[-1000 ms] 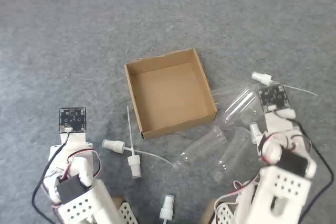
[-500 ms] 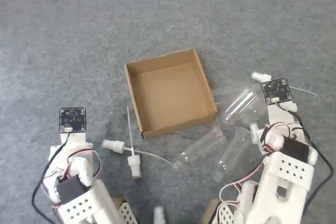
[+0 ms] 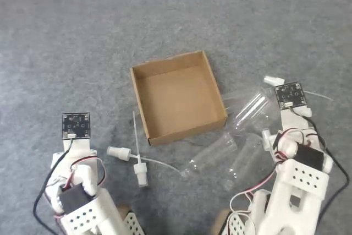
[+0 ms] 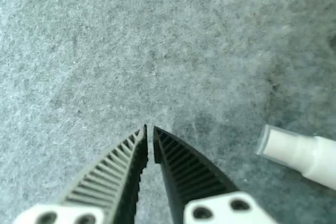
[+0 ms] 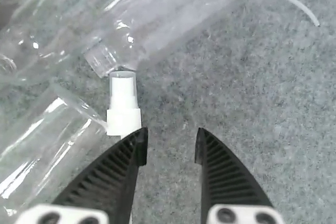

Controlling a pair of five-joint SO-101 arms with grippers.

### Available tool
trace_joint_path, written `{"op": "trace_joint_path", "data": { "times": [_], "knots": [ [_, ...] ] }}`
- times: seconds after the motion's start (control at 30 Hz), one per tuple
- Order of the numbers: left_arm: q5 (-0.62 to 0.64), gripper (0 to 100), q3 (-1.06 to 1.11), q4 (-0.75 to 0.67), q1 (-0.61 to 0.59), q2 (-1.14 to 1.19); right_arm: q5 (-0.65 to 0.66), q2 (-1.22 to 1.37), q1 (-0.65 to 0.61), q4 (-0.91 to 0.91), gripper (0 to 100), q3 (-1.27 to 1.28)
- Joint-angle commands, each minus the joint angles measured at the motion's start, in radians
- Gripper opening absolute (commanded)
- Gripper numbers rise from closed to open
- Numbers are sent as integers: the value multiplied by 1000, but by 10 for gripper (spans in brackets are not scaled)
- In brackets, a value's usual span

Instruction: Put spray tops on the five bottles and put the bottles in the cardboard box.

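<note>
Left gripper (image 4: 149,129) pinched shut, empty, over carpet (image 4: 157,35) — right gripper (image 5: 169,140) parted, empty, beside a spray top (image 5: 124,103).

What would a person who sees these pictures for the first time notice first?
The open cardboard box sits in the middle of the carpet, with clear bottles lying in a heap at its right. Two spray tops lie near its front-left corner, and the right hand, open, hovers just beside another spray top among the bottles.
</note>
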Motion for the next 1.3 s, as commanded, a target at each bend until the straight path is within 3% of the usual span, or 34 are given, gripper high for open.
{"op": "trace_joint_path", "data": {
  "times": [0.0, 1.27],
  "knots": [
    [-6, 12, -7, 8, -8, -15, -5, 1, 2, -13, 125, -54],
    [-6, 12, -7, 8, -8, -15, -3, 8, -4, -13, 128, -66]
  ]
}}
